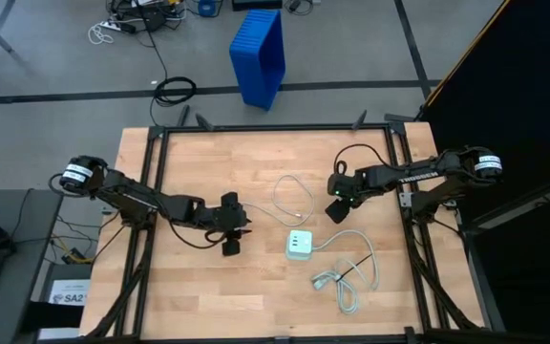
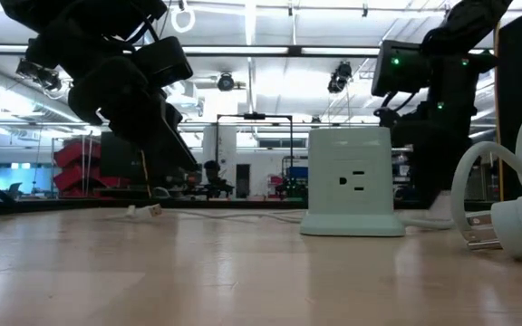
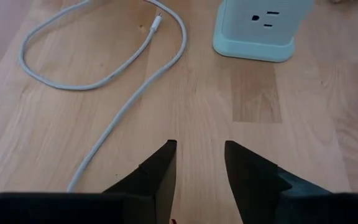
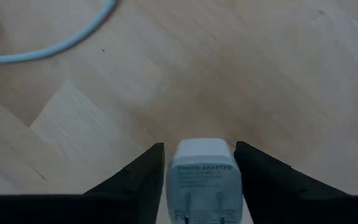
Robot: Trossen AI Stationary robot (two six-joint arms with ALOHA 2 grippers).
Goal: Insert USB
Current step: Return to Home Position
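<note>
USB cable [image 3: 155, 26] lies loose just ahead of the left gripper [image 3: 199, 146], whose fingers stand apart, empty; the right gripper [image 4: 199, 144] straddles the power adapter [image 4: 204, 177], grip I cannot tell, likely steadying it for plugging

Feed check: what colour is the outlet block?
Pale mint green; the outlet block shows best in left wrist view.

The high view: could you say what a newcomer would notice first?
The pale green outlet block stands at the table's middle, with a thin white cable looped beside it. Right of the cable, the right gripper holds a white adapter; left of the block, the left gripper hangs open.
</note>
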